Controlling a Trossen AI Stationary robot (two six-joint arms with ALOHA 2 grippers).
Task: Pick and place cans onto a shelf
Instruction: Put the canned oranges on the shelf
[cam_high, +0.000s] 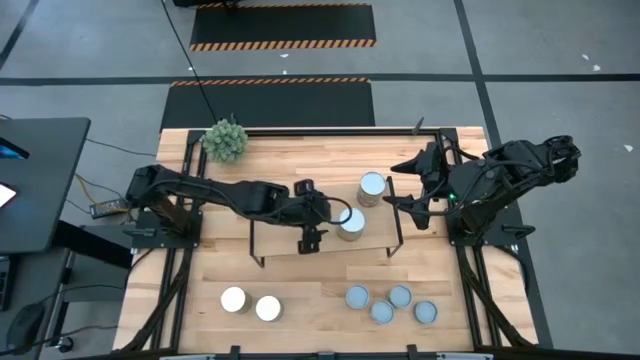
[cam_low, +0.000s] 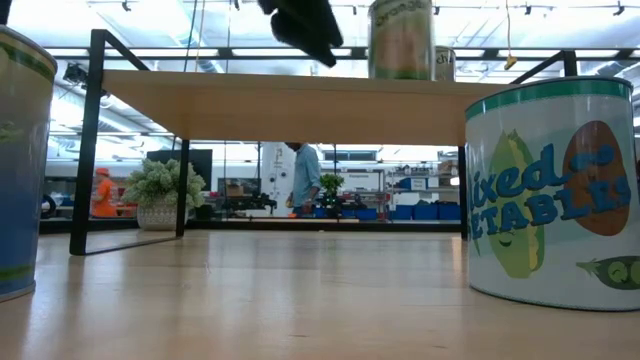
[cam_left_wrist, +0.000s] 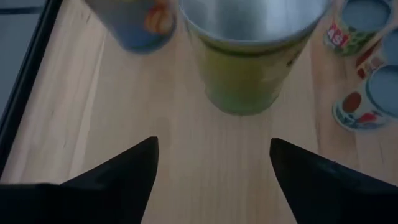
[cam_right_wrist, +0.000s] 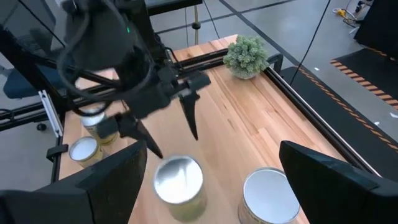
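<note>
High view: left gripper (cam_high: 322, 213) jaws wide beside can (cam_high: 351, 223) on shelf (cam_high: 300, 225).

Eight cans (cam_high: 371, 188): two on the one shelf (cam_high: 290, 205), six on the desk (cam_high: 310, 285). One plant (cam_high: 226, 140). Two arms.
</note>
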